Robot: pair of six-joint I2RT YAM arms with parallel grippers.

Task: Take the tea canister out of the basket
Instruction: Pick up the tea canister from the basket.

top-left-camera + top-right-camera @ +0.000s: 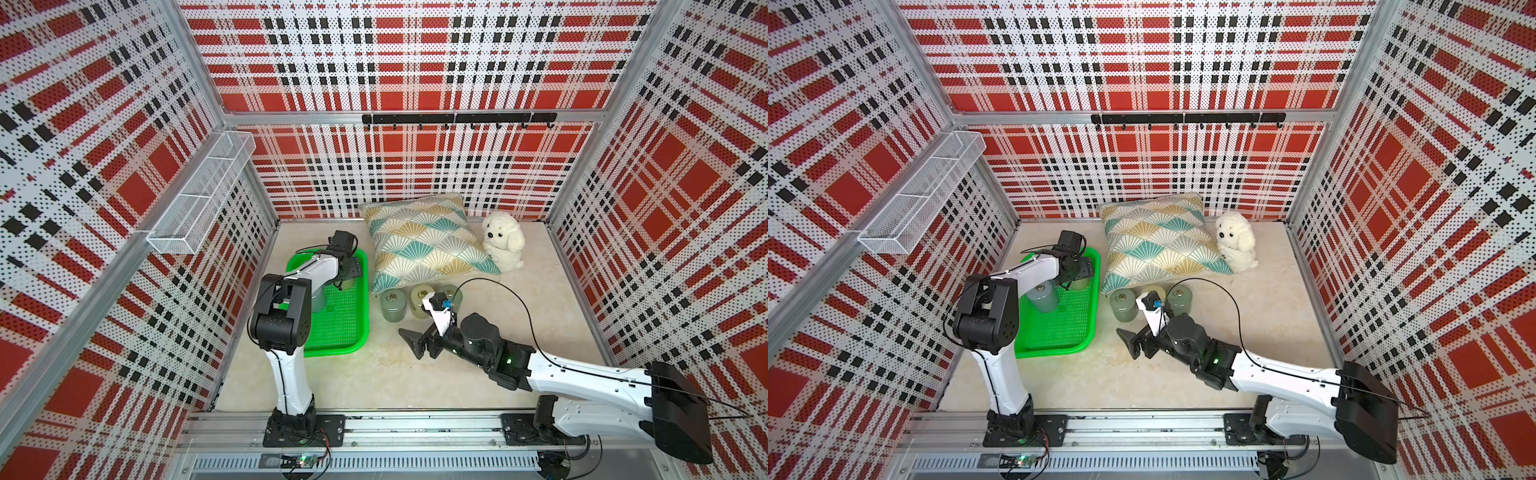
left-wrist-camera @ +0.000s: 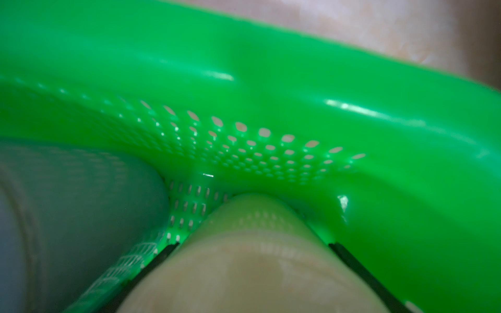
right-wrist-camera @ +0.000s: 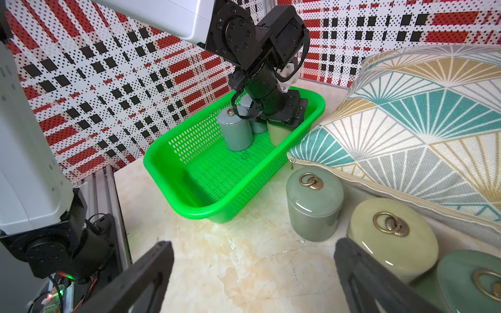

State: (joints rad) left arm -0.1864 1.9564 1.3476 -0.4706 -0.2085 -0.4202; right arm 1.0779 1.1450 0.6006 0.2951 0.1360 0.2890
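Left gripper (image 3: 279,126) in green basket (image 3: 206,212) at upper centre, jaws astride pale canister (image 2: 252,271), grip unclear, right gripper (image 3: 254,268) wide open at lower edge

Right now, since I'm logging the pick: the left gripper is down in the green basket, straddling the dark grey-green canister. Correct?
Wrong canister. The left gripper is down in the green basket, straddling the pale yellow-green canister; the dark grey-green canister stands beside it. The left wrist view shows this.
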